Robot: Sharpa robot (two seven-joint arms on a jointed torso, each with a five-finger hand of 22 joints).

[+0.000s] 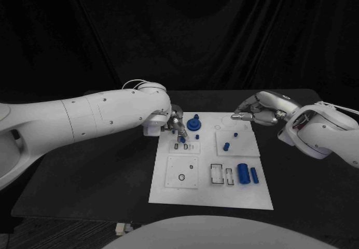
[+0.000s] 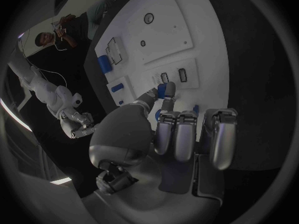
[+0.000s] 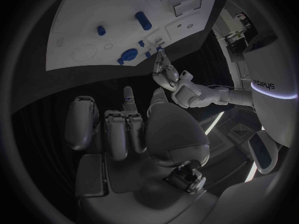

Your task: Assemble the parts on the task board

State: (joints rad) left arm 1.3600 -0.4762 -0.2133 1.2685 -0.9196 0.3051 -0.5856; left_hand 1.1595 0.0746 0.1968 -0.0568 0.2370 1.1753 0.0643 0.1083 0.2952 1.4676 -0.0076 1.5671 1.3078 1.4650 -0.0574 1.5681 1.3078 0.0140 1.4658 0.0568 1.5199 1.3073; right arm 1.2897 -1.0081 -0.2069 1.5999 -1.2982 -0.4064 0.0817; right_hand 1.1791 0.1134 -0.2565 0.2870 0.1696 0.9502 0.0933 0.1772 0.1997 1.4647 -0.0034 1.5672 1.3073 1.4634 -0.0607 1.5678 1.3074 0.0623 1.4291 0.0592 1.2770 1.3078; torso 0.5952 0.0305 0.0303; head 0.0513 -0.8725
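Note:
The white task board (image 1: 168, 193) lies in the middle of the black table. My left hand (image 1: 175, 123) hovers over the board's far left part and pinches a small blue part (image 2: 162, 90) between thumb and a finger. The part hangs just above two small rectangular slots (image 2: 165, 77), and I cannot tell whether it touches the board. My right hand (image 1: 257, 111) is above the board's far right corner, its fingers curled in with nothing in them. A round blue part (image 1: 194, 123) stands next to the left hand. A thick blue cylinder (image 1: 243, 172) and a slimmer blue rod (image 1: 254, 175) lie at the near right.
Small blue pegs (image 1: 226, 147) stand on a raised white tile right of centre. Another tile with an oval hole (image 1: 182, 178) sits at the near left, and rectangular recesses (image 1: 216, 174) lie beside the cylinder. Bare black table (image 1: 97, 181) surrounds the board.

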